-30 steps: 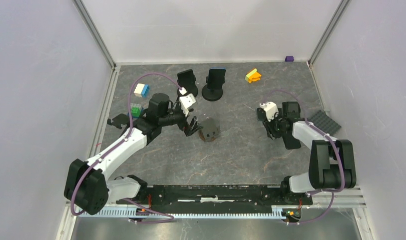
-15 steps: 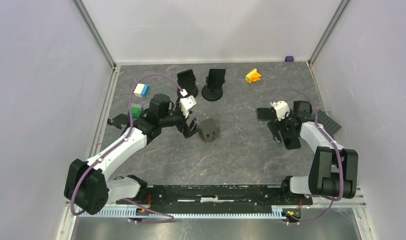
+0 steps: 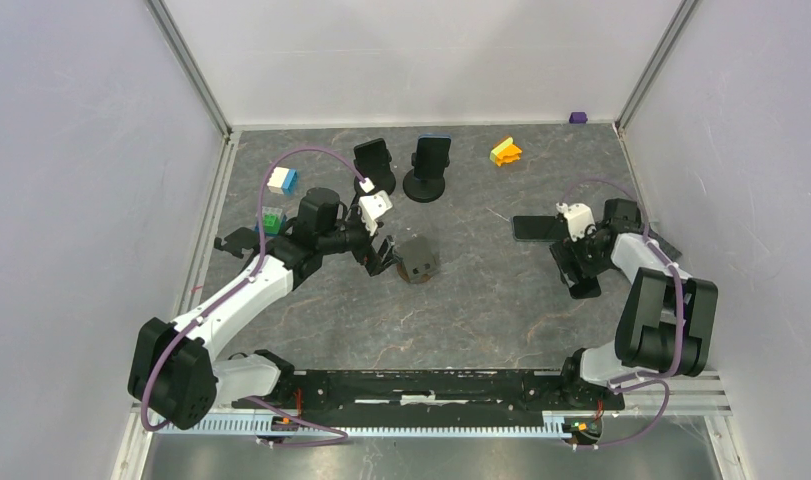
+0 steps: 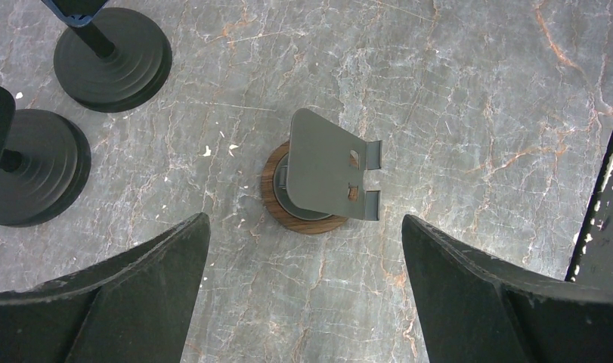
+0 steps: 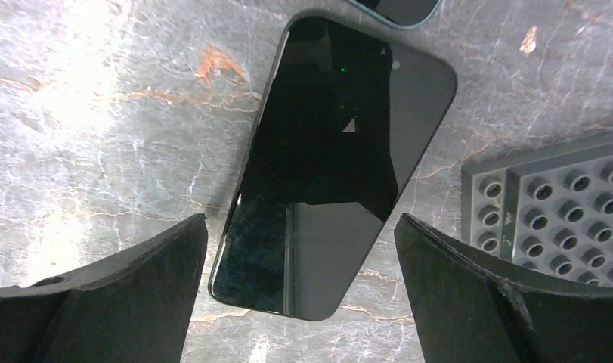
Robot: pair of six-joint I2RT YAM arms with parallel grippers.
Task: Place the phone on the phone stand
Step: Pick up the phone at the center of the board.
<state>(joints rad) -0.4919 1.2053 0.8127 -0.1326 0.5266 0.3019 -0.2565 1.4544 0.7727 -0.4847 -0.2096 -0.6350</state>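
"Phone (image 5: pixel 329 162) first: where does it lie?"

"Flat on the marbled table (image 5: pixel 84 136), dark screen up, over on the right-hand side. It is not on the phone stand (image 4: pixel 322 178)."

"And the right gripper (image 5: pixel 301 227)?"

"Spread wide, gripping nothing. In the right wrist view the phone's near end shows between the two black fingers (image 5: pixel 99 295), and neither one touches it. A grey studded plate (image 5: pixel 560 204) lies just beside the phone."

"Where is the stand, then?"

"Near the middle of the table, well apart from the phone. It is a tilted grey plate with two small hooks, set on a round wooden base, and the plate is bare."

"The left gripper (image 4: pixel 307 227)?"

"Spread as well, holding nothing. It is close by the stand, which shows between its fingers in the left wrist view, untouched. Two black round-based stands (image 4: pixel 110 57) sit farther back, just beside each other."
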